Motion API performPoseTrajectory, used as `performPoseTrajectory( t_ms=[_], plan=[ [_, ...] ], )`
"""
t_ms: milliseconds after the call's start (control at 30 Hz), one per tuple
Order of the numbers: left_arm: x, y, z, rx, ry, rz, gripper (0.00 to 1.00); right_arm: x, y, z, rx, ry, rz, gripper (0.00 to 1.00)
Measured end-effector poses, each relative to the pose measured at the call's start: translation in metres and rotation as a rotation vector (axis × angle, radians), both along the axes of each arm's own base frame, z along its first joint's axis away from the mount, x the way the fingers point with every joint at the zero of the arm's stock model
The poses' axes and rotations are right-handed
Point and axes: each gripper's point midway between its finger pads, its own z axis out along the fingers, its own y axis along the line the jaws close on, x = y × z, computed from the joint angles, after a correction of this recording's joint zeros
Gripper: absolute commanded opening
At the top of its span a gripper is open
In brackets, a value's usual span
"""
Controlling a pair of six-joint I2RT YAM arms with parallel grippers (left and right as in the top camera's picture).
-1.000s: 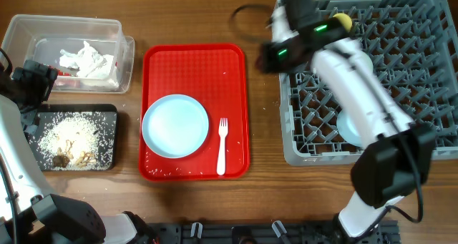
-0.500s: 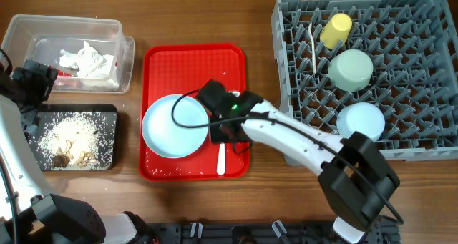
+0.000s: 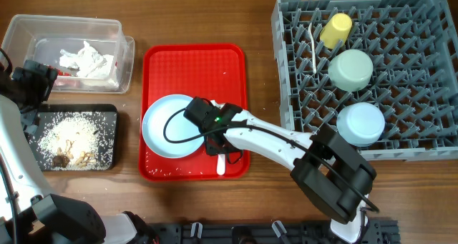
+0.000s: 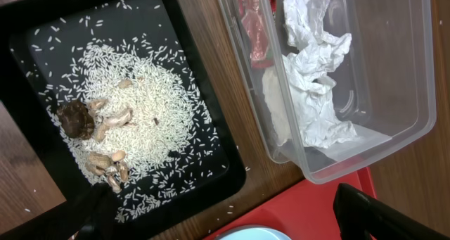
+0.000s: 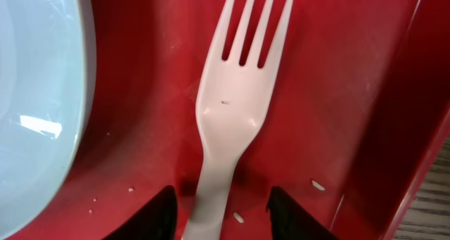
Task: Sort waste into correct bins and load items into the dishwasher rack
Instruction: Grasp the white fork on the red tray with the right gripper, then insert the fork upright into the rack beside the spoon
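- Fork is lying flat on the red tray, just beside the plate.
- My right claw is straddling its handle, jaws apart, lined up so closing should pinch it.
- My left claw is hanging wide apart over the black tray, clear of this pick.

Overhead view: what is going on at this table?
The right gripper, open, straddles the handle of the white plastic fork on the red serving tray, beside the round light-blue plate. A yellow cup, two bowls and a white spoon sit in the grey plastic rack. The left gripper hangs open near the black tray.
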Motion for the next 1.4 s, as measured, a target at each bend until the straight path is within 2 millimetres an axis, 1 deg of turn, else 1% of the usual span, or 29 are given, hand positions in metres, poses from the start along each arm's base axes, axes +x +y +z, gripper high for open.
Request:
performPoseTrajectory(
  t_ms=[100, 167, 367, 433, 600, 667, 733, 833, 900, 967, 1033, 1167, 1200, 1233, 1267, 1300, 1333, 1367, 1400],
  plan=[
    [0.0, 0.0, 0.0, 0.0, 0.0, 0.0, 1.0, 0.0, 0.0, 0.0, -0.002, -0.001, 0.001, 0.37],
    [0.0, 0.0, 0.0, 0.0, 0.0, 0.0, 1.0, 0.0, 0.0, 0.0, -0.002, -0.002, 0.001, 0.33],
    [0.0, 0.0, 0.0, 0.0, 0.0, 0.0, 1.0, 0.001, -0.001, 0.0, -0.003, -0.003, 0.0, 0.31],
    [0.0, 0.0, 0.0, 0.0, 0.0, 0.0, 1.0, 0.0, -0.002, -0.001, -0.005, -0.003, 0.0, 0.27],
    [0.0, 0.0, 0.0, 0.0, 0.0, 0.0, 1.0, -0.003, -0.006, -0.006, -0.018, 0.006, -0.004, 0.21],
    [0.0, 0.0, 0.0, 0.0, 0.0, 0.0, 1.0, -0.003, -0.006, -0.005, -0.019, 0.005, -0.004, 0.14],
    [0.0, 0.0, 0.0, 0.0, 0.0, 0.0, 1.0, -0.003, -0.007, -0.006, -0.022, 0.005, -0.009, 0.11],
    [0.0, 0.0, 0.0, 0.0, 0.0, 0.0, 1.0, -0.004, -0.01, -0.004, -0.034, 0.01, -0.015, 0.11],
    [0.0, 0.0, 0.0, 0.0, 0.0, 0.0, 1.0, -0.005, -0.016, -0.001, -0.058, 0.03, -0.024, 0.11],
    [0.0, 0.0, 0.0, 0.0, 0.0, 0.0, 1.0, 0.0, -0.02, 0.006, -0.067, 0.036, -0.041, 0.11],
    [0.0, 0.0, 0.0, 0.0, 0.0, 0.0, 1.0, 0.01, -0.023, 0.016, -0.068, 0.031, -0.065, 0.11],
    [0.0, 0.0, 0.0, 0.0, 0.001, 0.0, 1.0, 0.056, -0.032, 0.051, -0.035, -0.03, -0.114, 0.1],
    [0.0, 0.0, 0.0, 0.0, 0.0, 0.0, 1.0, 0.072, -0.035, 0.064, -0.019, -0.058, -0.123, 0.11],
    [0.0, 0.0, 0.0, 0.0, 0.0, 0.0, 1.0, 0.095, -0.041, 0.083, 0.007, -0.104, -0.139, 0.11],
    [0.0, 0.0, 0.0, 0.0, 0.0, 0.0, 1.0, 0.109, -0.046, 0.095, 0.023, -0.134, -0.148, 0.11],
    [0.0, 0.0, 0.0, 0.0, 0.0, 0.0, 1.0, 0.129, -0.055, 0.114, 0.048, -0.182, -0.164, 0.11],
    [0.0, 0.0, 0.0, 0.0, 0.0, 0.0, 1.0, 0.143, -0.064, 0.129, 0.064, -0.221, -0.178, 0.11],
    [0.0, 0.0, 0.0, 0.0, 0.0, 0.0, 1.0, 0.162, -0.079, 0.149, 0.084, -0.274, -0.202, 0.11],
    [0.0, 0.0, 0.0, 0.0, 0.0, 0.0, 1.0, 0.174, -0.092, 0.164, 0.094, -0.314, -0.218, 0.11]
  ],
)
